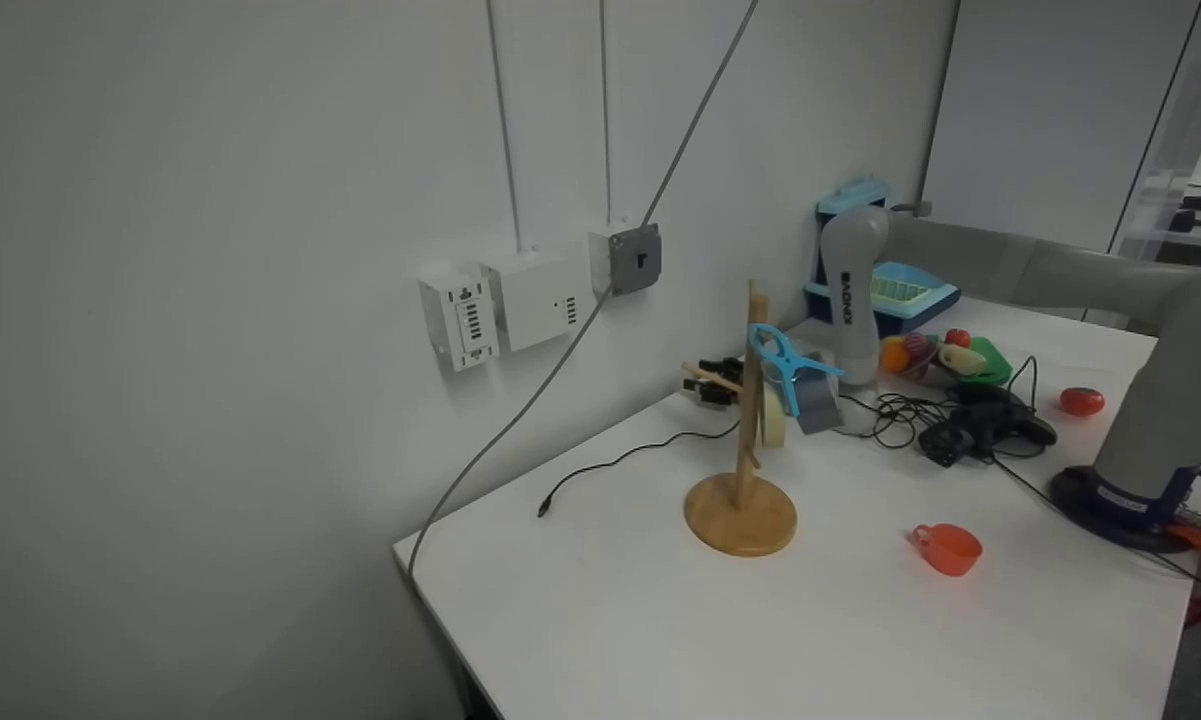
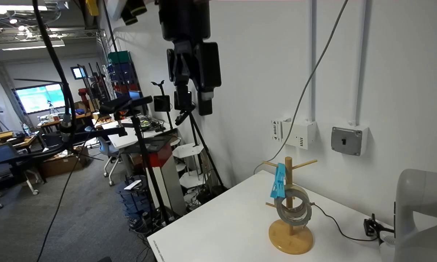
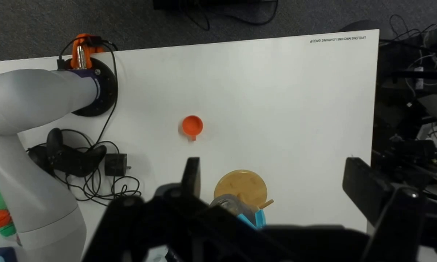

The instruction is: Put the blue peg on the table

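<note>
The light-blue peg (image 1: 786, 364) hangs high on the wooden stand (image 1: 740, 515), above the white table (image 1: 580, 610). In an exterior view the peg (image 2: 278, 181) hangs at an upper branch of the stand (image 2: 290, 238), with its top beside the post. My gripper (image 2: 194, 109) points down and shows high in that view, apart from the peg. In the wrist view the gripper (image 3: 273, 163) has its fingers wide apart with nothing between the tips. There the peg (image 3: 260, 218) is low in the picture, partly hidden behind the gripper's body.
Grey tape rolls (image 2: 305, 214) hang on the stand below the peg. A red-orange cup (image 3: 192, 125) sits on the table. A grey arm (image 1: 853, 280), a black controller (image 1: 990, 420) with cables, toy fruit (image 1: 920, 352) and a pale-blue boxy item (image 1: 905, 290) are further along.
</note>
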Motion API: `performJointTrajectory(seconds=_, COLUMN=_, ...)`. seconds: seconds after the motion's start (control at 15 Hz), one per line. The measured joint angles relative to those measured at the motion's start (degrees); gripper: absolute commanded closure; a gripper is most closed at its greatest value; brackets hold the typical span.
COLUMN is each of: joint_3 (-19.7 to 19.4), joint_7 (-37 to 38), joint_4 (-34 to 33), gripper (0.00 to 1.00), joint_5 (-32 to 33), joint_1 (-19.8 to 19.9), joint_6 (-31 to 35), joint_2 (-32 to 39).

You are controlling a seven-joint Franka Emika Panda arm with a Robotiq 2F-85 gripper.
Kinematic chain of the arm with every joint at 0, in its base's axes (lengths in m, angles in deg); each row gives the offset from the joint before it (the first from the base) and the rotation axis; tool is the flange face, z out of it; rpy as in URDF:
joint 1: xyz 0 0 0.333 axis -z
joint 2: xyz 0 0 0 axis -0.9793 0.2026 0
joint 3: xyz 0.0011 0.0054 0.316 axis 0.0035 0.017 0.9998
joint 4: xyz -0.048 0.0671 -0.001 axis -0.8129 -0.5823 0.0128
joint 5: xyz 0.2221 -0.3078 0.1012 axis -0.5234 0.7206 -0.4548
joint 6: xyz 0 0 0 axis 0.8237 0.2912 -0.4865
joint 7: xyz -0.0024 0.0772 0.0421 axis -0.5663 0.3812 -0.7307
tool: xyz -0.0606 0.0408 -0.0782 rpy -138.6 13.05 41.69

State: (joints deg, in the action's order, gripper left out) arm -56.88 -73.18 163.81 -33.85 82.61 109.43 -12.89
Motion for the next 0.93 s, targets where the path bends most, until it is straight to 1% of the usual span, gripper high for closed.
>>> performJointTrajectory(seconds=0.2, joint_3=0.7, joint_7=0.0, joint_4=1.3, gripper=0.00, joint_5=0.1, joint_1=0.0, joint_6=0.5, joint_2=0.3)
performJointTrajectory(seconds=0.4, joint_3=2.7, joint_7=0.0, joint_4=5.0, gripper=0.00, joint_5=1.3, joint_1=-0.2, joint_6=3.1, joint_2=1.1)
performJointTrajectory(seconds=0.67, joint_3=5.0, joint_7=0.0, joint_4=10.1, gripper=0.00, joint_5=2.0, joint_1=-0.7, joint_6=10.1, joint_2=2.0)
performJointTrajectory(seconds=0.93, joint_3=6.6, joint_7=-0.4, joint_4=12.9, gripper=0.00, joint_5=2.0, joint_1=-1.2, joint_6=16.5, joint_2=2.3)
